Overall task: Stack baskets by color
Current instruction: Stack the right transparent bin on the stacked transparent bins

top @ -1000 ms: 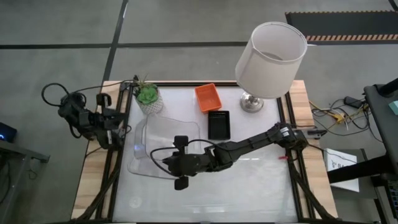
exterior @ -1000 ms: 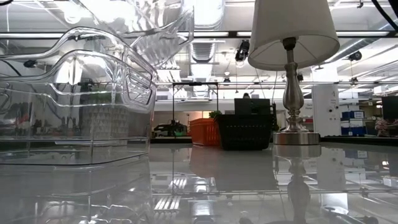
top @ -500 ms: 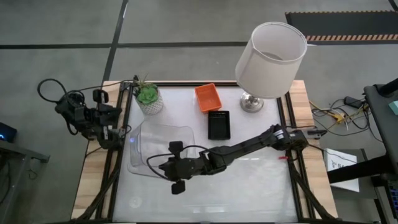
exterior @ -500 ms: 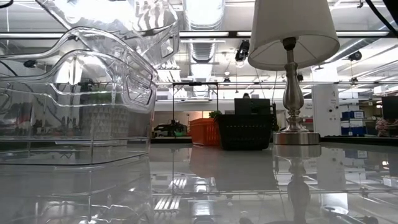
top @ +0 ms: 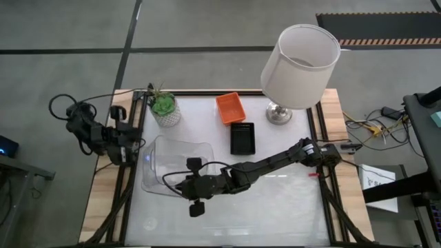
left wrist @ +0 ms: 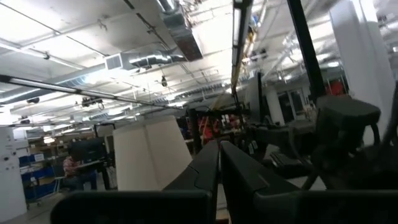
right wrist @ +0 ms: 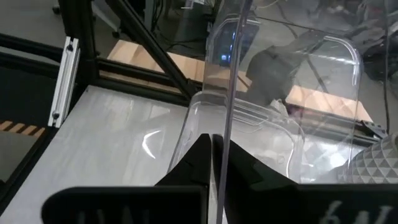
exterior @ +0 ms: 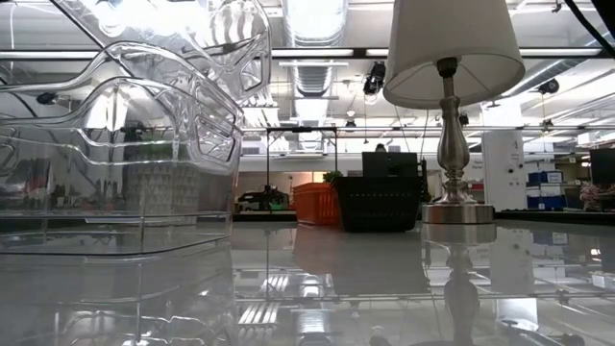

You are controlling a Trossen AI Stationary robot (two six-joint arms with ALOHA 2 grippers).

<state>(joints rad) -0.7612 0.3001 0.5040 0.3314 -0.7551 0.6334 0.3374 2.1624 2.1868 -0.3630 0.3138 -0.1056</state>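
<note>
Progress looks late: the orange basket (top: 231, 108) and the black basket (top: 242, 138) sit apart near the table's far side, each apparently already a finished pile, though layers cannot be counted from above; the right gripper (top: 180, 184) pinches the wall of a clear tray (top: 180, 153), tilted over the clear stack (exterior: 115, 163) at the left side; seating it seems the remaining step; the left gripper (left wrist: 219, 177), fingers pressed together and empty, waits off the left edge; potted plant (top: 164, 105) stands near, lamp (top: 298, 65) well clear.
</note>
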